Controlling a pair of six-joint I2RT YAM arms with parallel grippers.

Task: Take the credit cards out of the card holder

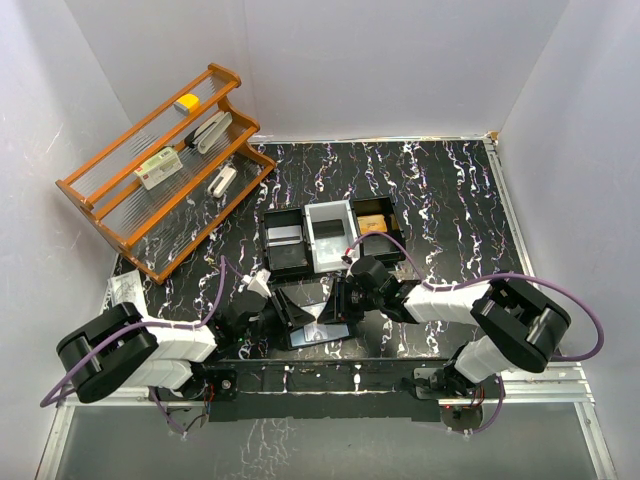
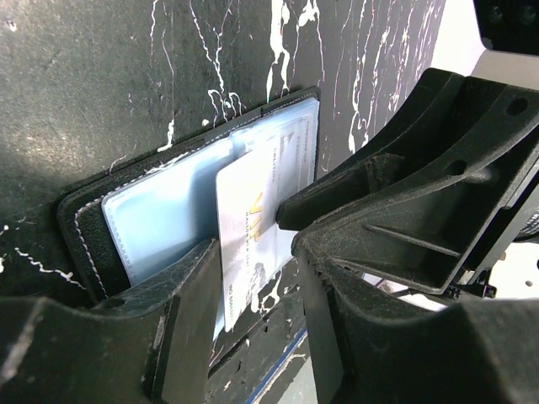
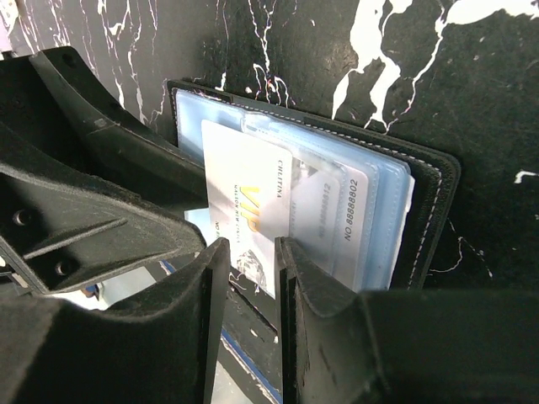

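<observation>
both arms reach inward, left gripper [image 2: 253, 311] parted, right gripper [image 3: 251, 290] narrowly parted.
</observation>
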